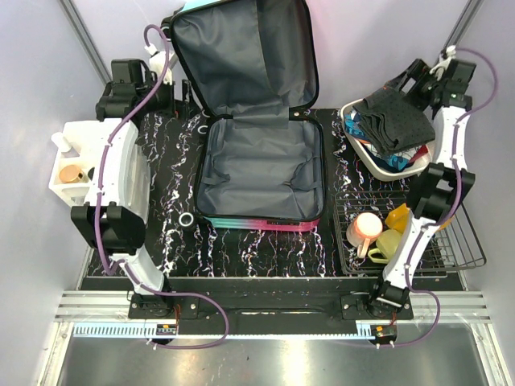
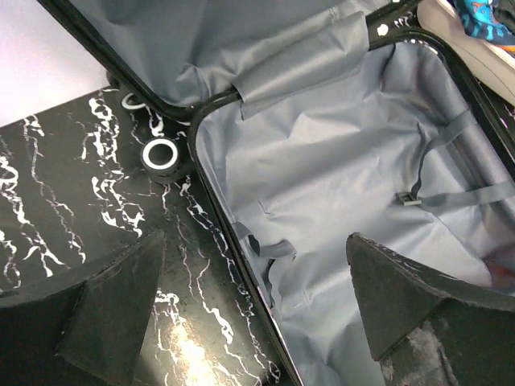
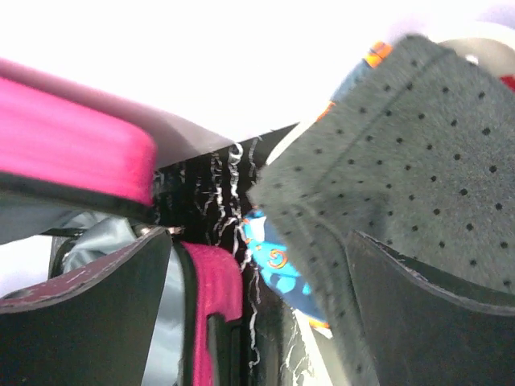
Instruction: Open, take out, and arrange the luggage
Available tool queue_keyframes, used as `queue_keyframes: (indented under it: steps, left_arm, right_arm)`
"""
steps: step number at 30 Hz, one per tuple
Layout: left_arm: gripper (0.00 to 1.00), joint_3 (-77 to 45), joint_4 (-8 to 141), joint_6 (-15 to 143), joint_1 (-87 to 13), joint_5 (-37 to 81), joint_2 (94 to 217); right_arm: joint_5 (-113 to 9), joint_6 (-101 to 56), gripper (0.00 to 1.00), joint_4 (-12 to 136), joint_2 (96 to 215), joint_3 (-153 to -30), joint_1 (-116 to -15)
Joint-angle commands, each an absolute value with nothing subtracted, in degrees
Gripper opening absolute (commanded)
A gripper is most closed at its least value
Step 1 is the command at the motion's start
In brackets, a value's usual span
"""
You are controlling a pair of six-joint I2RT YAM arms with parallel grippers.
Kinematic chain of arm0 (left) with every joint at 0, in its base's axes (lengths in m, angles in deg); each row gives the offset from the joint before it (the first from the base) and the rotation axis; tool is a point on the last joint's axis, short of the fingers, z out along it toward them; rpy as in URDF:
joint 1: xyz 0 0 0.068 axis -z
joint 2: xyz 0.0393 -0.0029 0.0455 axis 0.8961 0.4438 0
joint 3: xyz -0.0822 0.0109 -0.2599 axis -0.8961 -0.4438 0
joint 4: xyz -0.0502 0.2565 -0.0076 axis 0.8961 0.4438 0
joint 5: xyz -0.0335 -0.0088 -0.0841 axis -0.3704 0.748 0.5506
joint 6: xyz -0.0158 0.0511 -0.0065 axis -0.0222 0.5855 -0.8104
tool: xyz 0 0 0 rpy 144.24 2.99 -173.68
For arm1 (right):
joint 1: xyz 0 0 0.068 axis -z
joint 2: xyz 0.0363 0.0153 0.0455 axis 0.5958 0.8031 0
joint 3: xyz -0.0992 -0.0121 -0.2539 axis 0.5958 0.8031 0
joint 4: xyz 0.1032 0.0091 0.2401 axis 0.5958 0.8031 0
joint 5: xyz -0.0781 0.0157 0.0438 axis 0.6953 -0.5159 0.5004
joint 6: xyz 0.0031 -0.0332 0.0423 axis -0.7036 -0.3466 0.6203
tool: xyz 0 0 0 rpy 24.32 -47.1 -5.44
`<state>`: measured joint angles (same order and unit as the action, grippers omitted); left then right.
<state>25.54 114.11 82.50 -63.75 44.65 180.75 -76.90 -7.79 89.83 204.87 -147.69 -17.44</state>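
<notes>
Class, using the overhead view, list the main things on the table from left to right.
White organiser → small black-and-white ring → open luggage → white oval tub of clothes.

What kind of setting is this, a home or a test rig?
Most likely a staged robot test cell, not a home: plain pale walls on metal posts, arms bolted to an aluminium rail at the edge of a black marbled table, with the open luggage laid out on it.
</notes>
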Motion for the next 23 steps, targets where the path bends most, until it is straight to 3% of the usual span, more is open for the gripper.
queue_keyframes:
  steps: [1, 8, 17, 23]
  left_arm:
    - [0.99, 27.52, 114.5, 80.58, -63.57, 39.3, 178.53]
    - [0.99, 11.54, 110.99, 84.27, -55.4, 22.51, 169.58]
    - [0.99, -7.27, 106.07, 82.86, -50.21, 21.7, 160.44]
    - [0.99, -11.77, 101.93, 82.95, -50.12, 18.9, 156.56]
  right_arm:
    - [-78.43, -12.62, 1.0, 93.83, 191.42, -146.32, -18.02]
    - [-72.37, -25.44, 0.99, 92.09, 177.71, -124.84, -28.2]
    - [-62.0, -33.46, 1.0, 84.45, 156.44, -92.22, -45.17]
    - [-60.24, -33.11, 1.0, 84.96, 149.66, -86.55, -47.74]
